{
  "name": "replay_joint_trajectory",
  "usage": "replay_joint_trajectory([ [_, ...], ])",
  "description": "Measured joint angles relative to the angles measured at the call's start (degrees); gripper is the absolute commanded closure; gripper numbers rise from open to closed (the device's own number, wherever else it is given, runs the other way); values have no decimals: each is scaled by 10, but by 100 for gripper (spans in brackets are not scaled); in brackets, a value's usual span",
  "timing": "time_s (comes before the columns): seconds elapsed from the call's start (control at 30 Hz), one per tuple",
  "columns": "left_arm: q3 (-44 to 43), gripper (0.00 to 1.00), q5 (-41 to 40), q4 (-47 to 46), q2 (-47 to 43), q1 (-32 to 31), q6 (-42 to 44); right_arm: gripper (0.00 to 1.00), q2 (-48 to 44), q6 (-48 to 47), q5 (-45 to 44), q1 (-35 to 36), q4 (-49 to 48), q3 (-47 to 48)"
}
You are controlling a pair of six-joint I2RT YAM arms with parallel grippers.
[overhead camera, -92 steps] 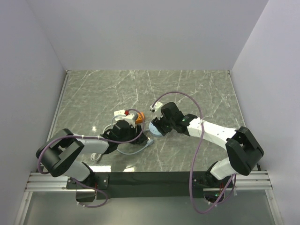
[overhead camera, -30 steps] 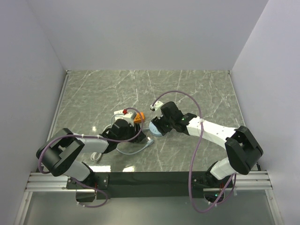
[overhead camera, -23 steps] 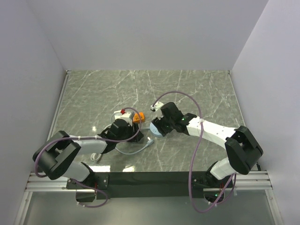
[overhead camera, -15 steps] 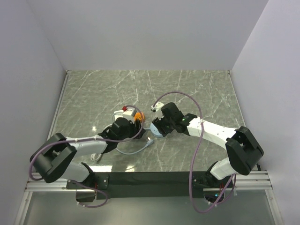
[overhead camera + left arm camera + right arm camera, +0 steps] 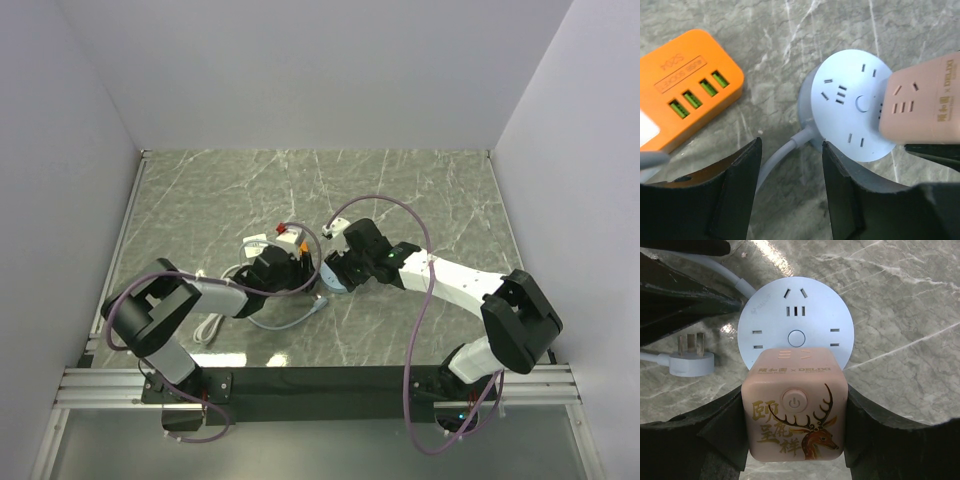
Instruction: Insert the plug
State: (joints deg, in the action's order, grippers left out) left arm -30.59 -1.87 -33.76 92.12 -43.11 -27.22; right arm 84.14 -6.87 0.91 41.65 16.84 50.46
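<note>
The pink cube plug (image 5: 795, 405), with a deer print and a power button, is clamped between the pads of my right gripper (image 5: 795, 412). It sits over the near edge of the round pale-blue socket hub (image 5: 796, 322); its pins are hidden. In the left wrist view the cube (image 5: 922, 102) covers the hub's (image 5: 852, 107) right rim. My left gripper (image 5: 791, 152) is open, low over the table, straddling the hub's white cable (image 5: 777, 162) without touching it. From above, both grippers meet at the hub (image 5: 328, 280).
An orange USB charger (image 5: 687, 82) lies just left of the hub. A loose white three-pin plug (image 5: 690, 362) and its cable rest on the marble beside the hub. Grey walls enclose the table on three sides.
My left gripper has moved right and closer to the hub, its elbow swinging in. The right gripper with the pink cube has stayed in place.
</note>
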Motion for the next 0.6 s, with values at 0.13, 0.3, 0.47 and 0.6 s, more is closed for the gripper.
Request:
replay_joint_trajectory([
  [0.13, 0, 43, 8, -20, 8, 0, -3, 100, 1, 0, 0, 2, -1, 0],
  [0.3, -6, 43, 12, -29, 17, -3, -7, 100, 5, 4, -9, 7, -5, 1],
  [0.47, -14, 43, 14, -39, 31, -3, -9, 100, 7, 10, -24, 14, -6, 2],
  [0.6, -24, 43, 20, -49, 46, -3, -11, 100, 16, 13, -30, 17, -5, 9],
])
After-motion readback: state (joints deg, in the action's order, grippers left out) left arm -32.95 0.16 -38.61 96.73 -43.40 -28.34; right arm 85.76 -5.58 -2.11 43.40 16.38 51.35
